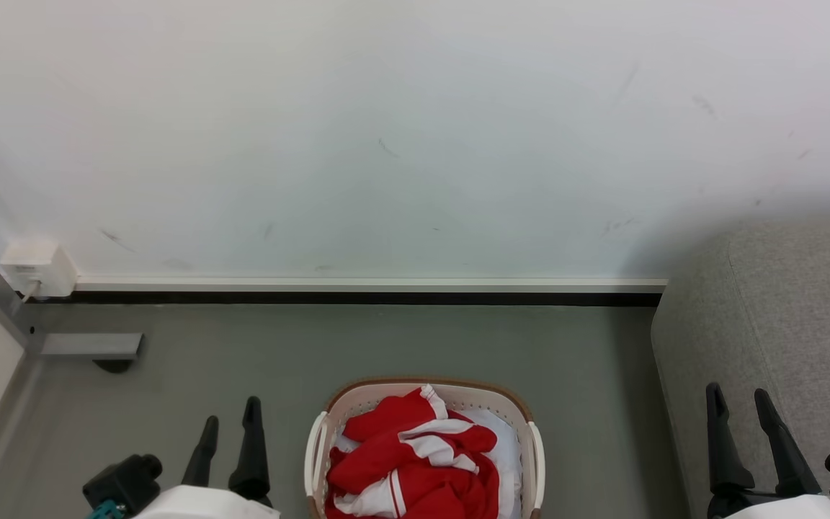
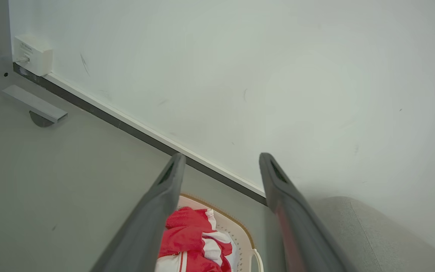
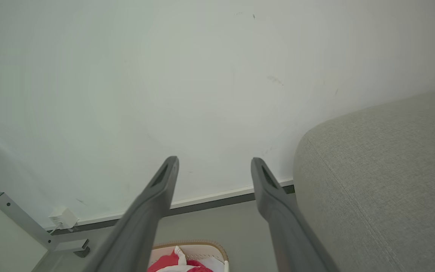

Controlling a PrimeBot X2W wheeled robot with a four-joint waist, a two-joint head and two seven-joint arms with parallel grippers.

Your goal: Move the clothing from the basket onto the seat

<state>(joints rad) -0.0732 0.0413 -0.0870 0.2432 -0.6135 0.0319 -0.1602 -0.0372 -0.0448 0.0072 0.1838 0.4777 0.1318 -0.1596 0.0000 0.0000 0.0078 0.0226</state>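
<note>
The cream-white basket (image 1: 426, 389) with a brown rim stands on the grey floor at the bottom middle of the head view. Red clothing (image 1: 415, 461) with white stripes is heaped inside it over a white liner. The grey seat (image 1: 782, 317) fills the right side. My left gripper (image 1: 231, 422) is open to the left of the basket, above the floor, with nothing between its fingers. My right gripper (image 1: 739, 400) is open in front of the seat's edge, also empty. The left wrist view shows the clothing (image 2: 187, 234), basket (image 2: 240, 230) and seat (image 2: 372, 234); the right wrist view shows the basket (image 3: 202, 245) and seat (image 3: 383, 181).
A white wall (image 1: 400, 130) with a dark skirting strip (image 1: 364, 297) stands behind the basket. A white socket box (image 1: 37, 267) and a grey metal frame leg (image 1: 91, 346) are at the far left. Grey floor (image 1: 386, 346) lies between basket and wall.
</note>
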